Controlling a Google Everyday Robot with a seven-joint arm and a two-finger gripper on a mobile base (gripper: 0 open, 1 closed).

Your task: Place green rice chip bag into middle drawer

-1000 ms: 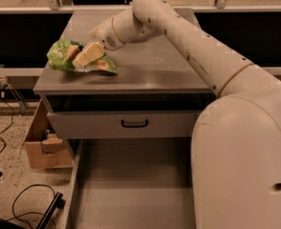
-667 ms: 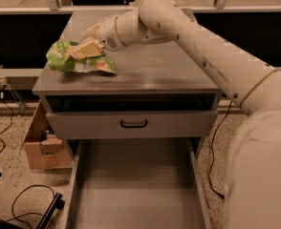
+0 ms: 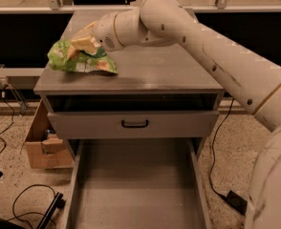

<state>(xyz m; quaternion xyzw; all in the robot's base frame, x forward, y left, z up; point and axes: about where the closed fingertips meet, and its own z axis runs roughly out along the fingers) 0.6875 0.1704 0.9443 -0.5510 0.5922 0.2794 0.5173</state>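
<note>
The green rice chip bag [image 3: 78, 60] lies crumpled on the left part of the grey cabinet top [image 3: 159, 70], near its left edge. My gripper [image 3: 86, 43] is on the bag's upper side, touching or just above it, with the arm reaching in from the right. The middle drawer [image 3: 135, 185] is pulled out wide below the cabinet, a long grey tray with low side walls and nothing on its floor.
A closed grey drawer front with a black handle [image 3: 135, 124] sits above the open drawer. A cardboard box [image 3: 41, 146] stands on the floor to the left. Cables [image 3: 28, 205] lie at the lower left and a power adapter [image 3: 236, 202] at the lower right.
My gripper has shifted a little to the left over the bag and the arm has stretched out further. The bag lies in about the same spot.
</note>
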